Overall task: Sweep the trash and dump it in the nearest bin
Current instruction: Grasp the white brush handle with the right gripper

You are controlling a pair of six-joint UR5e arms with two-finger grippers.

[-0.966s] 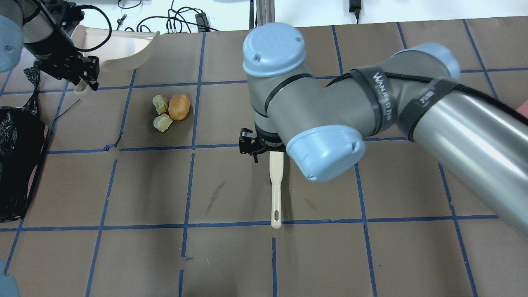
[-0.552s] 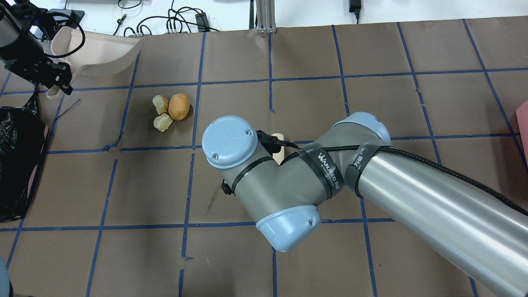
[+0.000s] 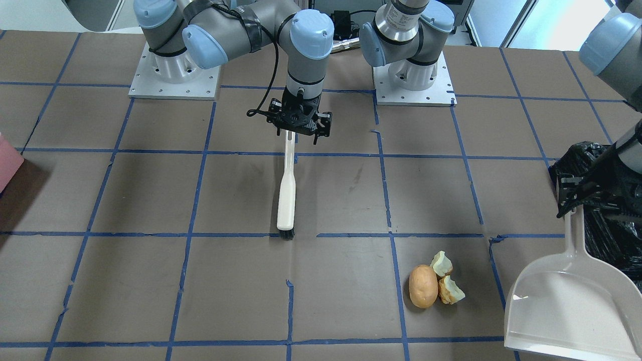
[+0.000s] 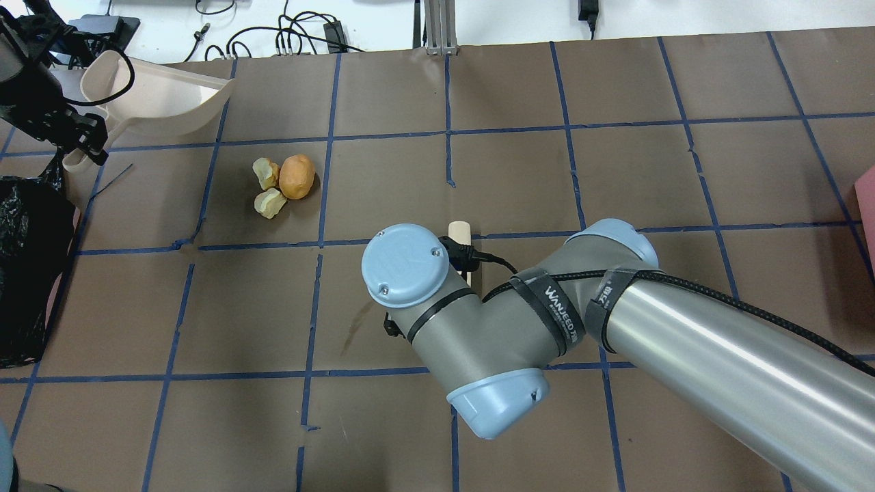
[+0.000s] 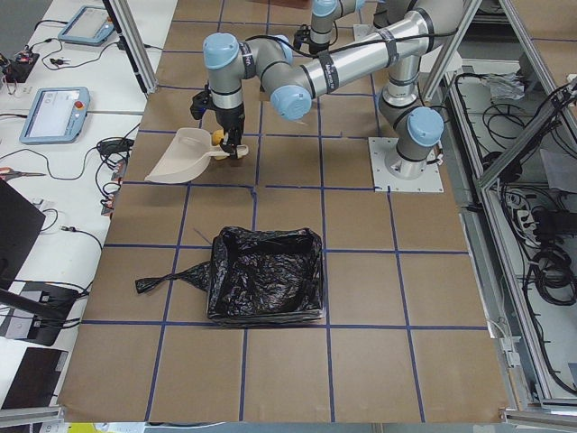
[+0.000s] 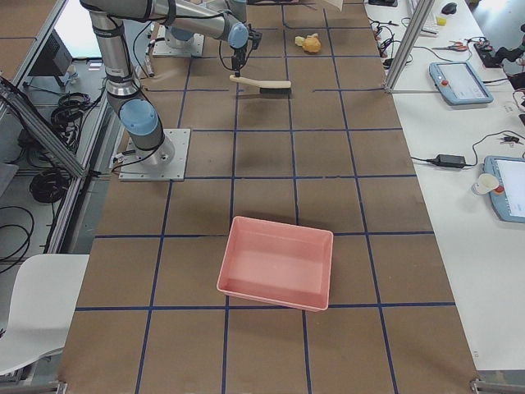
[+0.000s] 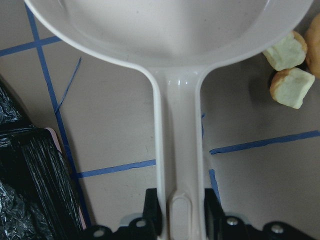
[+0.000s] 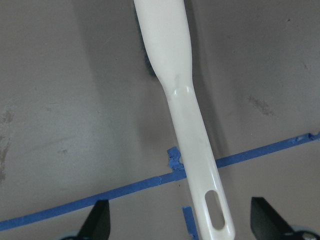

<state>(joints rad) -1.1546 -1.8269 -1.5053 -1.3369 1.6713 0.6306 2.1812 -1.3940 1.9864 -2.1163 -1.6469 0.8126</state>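
The trash, a brown lump and two pale chunks, lies together on the table. My left gripper is shut on the handle of a white dustpan, seen in the left wrist view. The pan is held beside the trash, between it and the black-lined bin. My right gripper is open, and its fingers hover above the handle end of a white brush lying flat. In the overhead view my arm hides that gripper.
A pink tray sits far off on my right side. The bin's black bag lies well in from the table's left edge. Blue tape lines grid the brown table. Both arm bases stand at my side of the table.
My right arm has swung back along the brush to its handle end; the brush has not moved. My left gripper has carried the dustpan leftward and turned it.
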